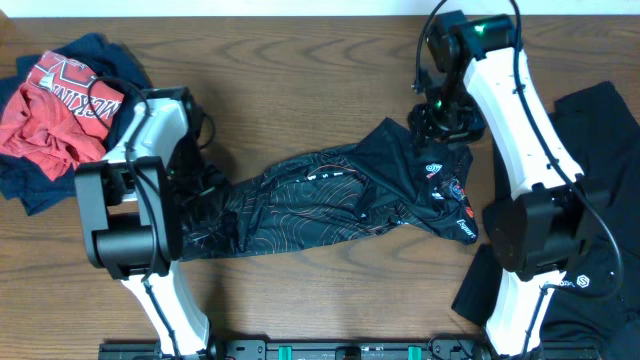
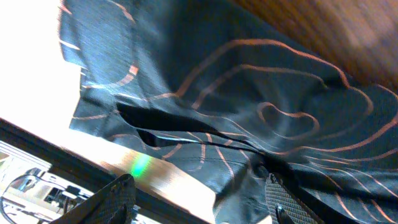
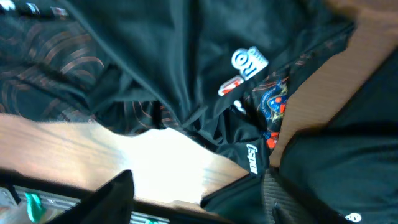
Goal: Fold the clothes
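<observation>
10 o'clock on the table (image 1: 300, 60): red garment (image 1: 60, 105) heaped on a navy garment (image 1: 30, 185). The left gripper (image 2: 199, 186) has its fingers spread over the jersey's 9 o'clock end, with a cloth edge lying between them. The black contour-print jersey (image 1: 330, 195) lies crumpled across centre, running 8 to 2 o'clock. The right gripper (image 3: 199, 180) has its fingers spread above the logo end. A plain black garment (image 1: 600, 130) lies at 3 o'clock, near the jersey.

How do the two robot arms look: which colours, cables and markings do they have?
The left arm and right arm have white links, bulky black joints and thin black cables. A green light glows on the right one. The jaws are black.
</observation>
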`<move>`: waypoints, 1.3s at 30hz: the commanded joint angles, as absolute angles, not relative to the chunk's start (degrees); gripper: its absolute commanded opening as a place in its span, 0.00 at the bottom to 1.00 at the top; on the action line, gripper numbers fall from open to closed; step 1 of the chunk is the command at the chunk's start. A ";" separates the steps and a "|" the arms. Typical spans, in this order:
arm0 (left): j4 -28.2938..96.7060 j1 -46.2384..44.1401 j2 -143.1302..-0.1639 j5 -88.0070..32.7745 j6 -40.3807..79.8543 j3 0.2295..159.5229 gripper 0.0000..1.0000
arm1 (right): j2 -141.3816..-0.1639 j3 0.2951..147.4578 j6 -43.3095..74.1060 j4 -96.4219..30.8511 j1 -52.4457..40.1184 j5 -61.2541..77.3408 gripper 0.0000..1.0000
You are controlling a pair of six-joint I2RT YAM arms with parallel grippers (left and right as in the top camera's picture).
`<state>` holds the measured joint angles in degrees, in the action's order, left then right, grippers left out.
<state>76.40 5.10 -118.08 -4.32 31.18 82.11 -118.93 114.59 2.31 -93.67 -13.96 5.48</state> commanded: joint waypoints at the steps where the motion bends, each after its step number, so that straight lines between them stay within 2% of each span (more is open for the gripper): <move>1: 76.86 6.11 -117.80 -4.03 28.01 83.00 0.69 | -121.36 111.02 1.89 -92.99 -14.59 6.76 0.79; 6: 75.22 7.38 -117.82 -3.68 27.83 82.94 0.91 | -121.58 108.51 1.87 -91.44 -14.59 8.86 0.84; 8: 74.22 7.99 -117.82 -3.97 26.89 82.72 0.93 | -121.58 108.51 1.87 -91.24 -14.59 8.86 0.85; 13: 71.26 9.47 -117.89 -7.90 22.24 81.71 0.91 | -121.58 108.51 1.52 -91.24 -14.48 8.82 0.86; 15: 69.95 9.85 -117.89 -8.60 21.65 81.28 0.74 | -121.58 108.51 1.34 -91.26 -14.41 8.82 0.86; 16: 69.36 9.98 -117.89 -8.80 21.63 81.03 0.68 | -121.58 108.51 1.15 -91.24 -14.39 8.82 0.86; 17: 69.04 9.96 -117.89 -8.82 21.58 80.88 0.67 | -121.58 108.51 1.02 -91.24 -14.35 8.82 0.86; 19: 68.84 9.96 -117.89 -9.30 20.53 80.64 0.69 | -121.58 108.51 0.73 -91.24 -14.20 8.84 0.85; 21: 68.66 9.96 -117.89 -10.13 20.29 80.09 0.80 | -121.58 108.51 0.54 -91.26 -14.09 8.82 0.86; 24: 67.11 9.96 -117.89 -10.15 20.36 78.50 0.81 | -121.58 108.51 0.54 -91.26 -13.80 8.82 0.85; 26: 65.10 9.96 -117.91 -10.61 20.36 77.12 0.63 | -121.58 108.51 0.51 -91.26 -13.65 8.82 0.85; 27: 64.05 9.96 -117.93 -11.11 20.36 76.62 0.49 | -121.58 108.51 0.40 -91.29 -13.52 8.82 0.85; 29: 61.71 9.96 -117.99 -11.40 20.73 76.16 0.10 | -121.58 108.51 0.12 -91.44 -13.28 8.84 0.84; 30: 60.49 9.96 -117.99 -11.42 21.17 76.16 0.06 | -121.58 108.51 0.14 -91.61 -13.19 8.84 0.84; 39: 51.29 9.96 -117.99 -11.31 23.33 76.25 0.06 | -121.58 108.53 0.16 -92.68 -13.04 8.84 0.81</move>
